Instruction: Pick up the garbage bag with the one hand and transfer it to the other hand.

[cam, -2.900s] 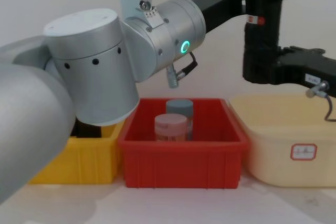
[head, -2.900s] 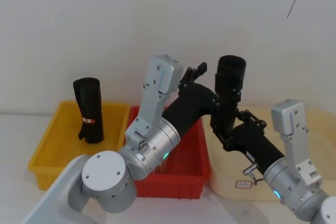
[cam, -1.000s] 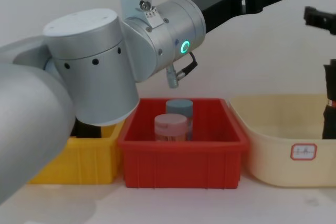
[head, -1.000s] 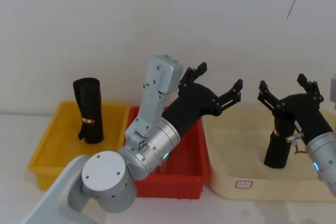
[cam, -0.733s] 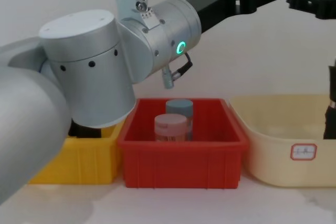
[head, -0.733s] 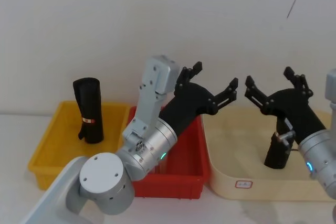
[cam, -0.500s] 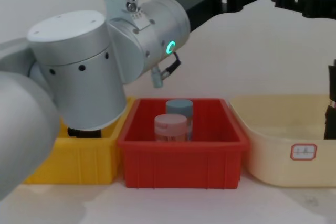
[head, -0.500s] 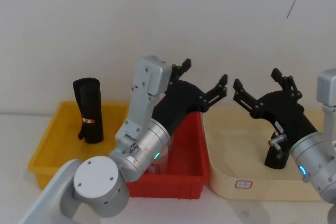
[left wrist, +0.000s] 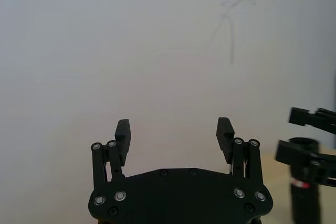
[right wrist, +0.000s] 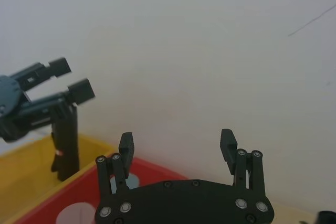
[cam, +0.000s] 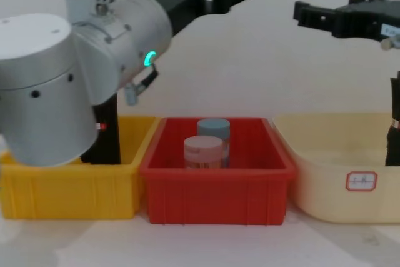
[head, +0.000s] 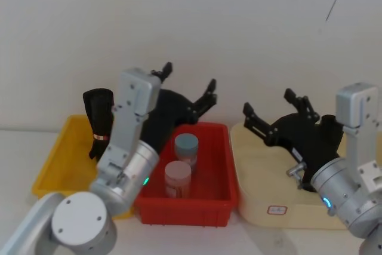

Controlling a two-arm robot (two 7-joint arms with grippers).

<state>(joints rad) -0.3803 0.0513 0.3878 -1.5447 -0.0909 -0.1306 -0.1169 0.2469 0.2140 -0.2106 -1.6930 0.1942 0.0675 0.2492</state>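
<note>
One black rolled garbage bag (cam: 394, 120) stands upright in the cream bin (cam: 331, 167), free of both grippers; the left wrist view shows it (left wrist: 306, 203) with its red-marked band. A second black roll (head: 99, 125) stands in the yellow bin (head: 54, 171). My left gripper (head: 188, 85) hangs open and empty above the red bin. My right gripper (head: 270, 104) is open and empty above the cream bin's left part, and its arm hides most of the bag there in the head view.
The red bin (head: 218, 192) in the middle holds a blue-lidded jar (head: 186, 146) and a pink-lidded jar (head: 178, 174). A white wall stands close behind the three bins. White table runs along in front of them.
The bag, held high between both grippers 2.9 s ago, now stands in the cream bin. Both open grippers have since drawn back to the left, uncovering the jars.
</note>
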